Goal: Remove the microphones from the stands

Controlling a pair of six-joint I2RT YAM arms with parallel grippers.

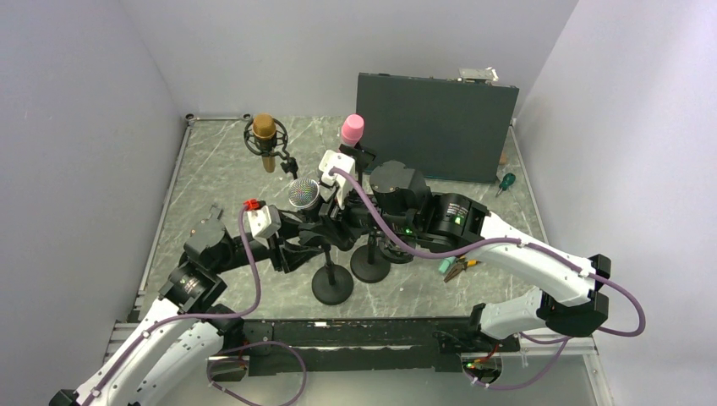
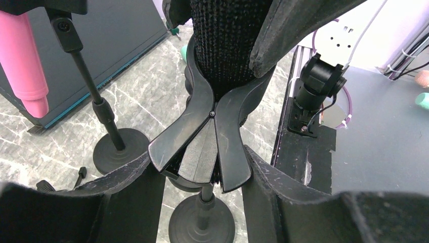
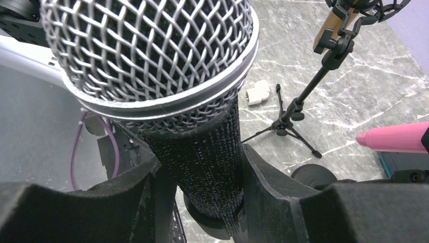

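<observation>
Marble table (image 1: 220,161); jaws grip microphone (image 3: 157,66) and stand clip (image 2: 210,136).

The grey marbled tabletop (image 1: 211,169) carried a round black stand base (image 1: 332,289) at the frame's middle, a second base (image 1: 370,269) just beside it, a small tripod (image 3: 286,126) at upper left, a dark board (image 1: 435,125) standing at upper right, and a green-handled screwdriver (image 1: 507,181) near it.

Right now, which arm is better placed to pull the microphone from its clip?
Right. The right tool grips the microphone below its mesh head; the left tool flanks the clip levers, suited to holding the stand.
</observation>
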